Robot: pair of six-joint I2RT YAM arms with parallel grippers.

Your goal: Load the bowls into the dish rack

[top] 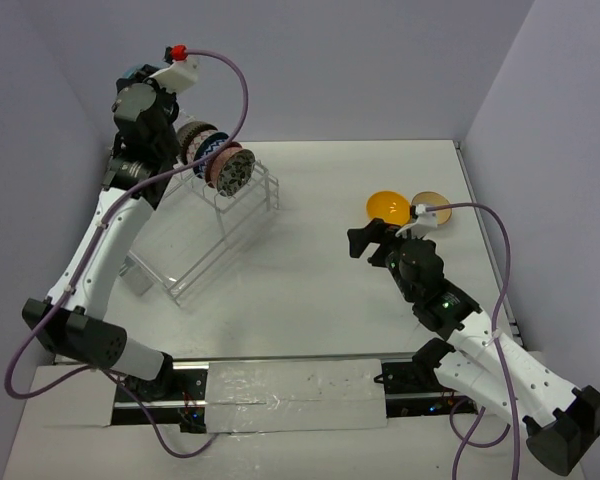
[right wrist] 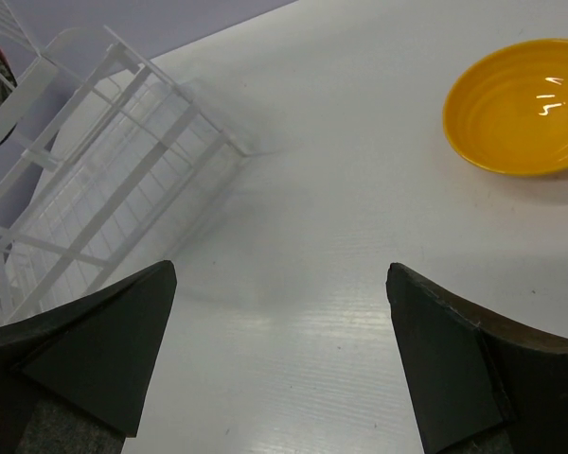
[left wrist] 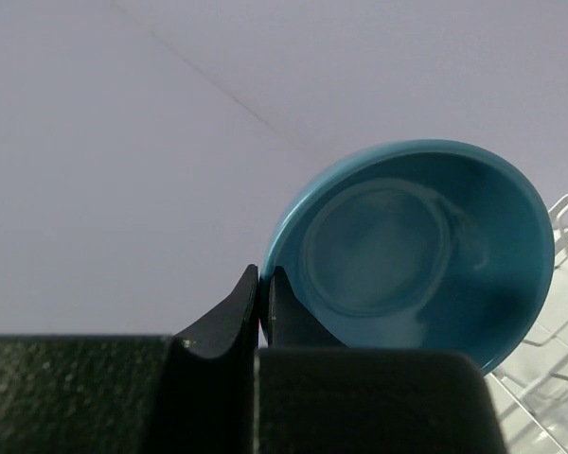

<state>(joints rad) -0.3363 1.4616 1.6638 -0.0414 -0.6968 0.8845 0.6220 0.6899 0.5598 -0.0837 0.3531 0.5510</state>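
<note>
My left gripper (left wrist: 263, 284) is shut on the rim of a teal bowl (left wrist: 417, 246) and holds it in the air above the far left end of the white wire dish rack (top: 215, 225). In the top view this gripper (top: 138, 88) is mostly hidden by its wrist. Several patterned bowls (top: 220, 158) stand on edge in the rack's top tier. An orange-yellow bowl (top: 385, 207) and a tan bowl (top: 435, 203) sit on the table at the right. My right gripper (top: 368, 240) is open and empty, just in front of the orange-yellow bowl (right wrist: 521, 104).
The rack (right wrist: 104, 170) lies to the left of my right gripper (right wrist: 281, 272), with bare white table between them. A small grey cup (top: 140, 273) hangs at the rack's near left corner. Walls close in the table at the back and on both sides.
</note>
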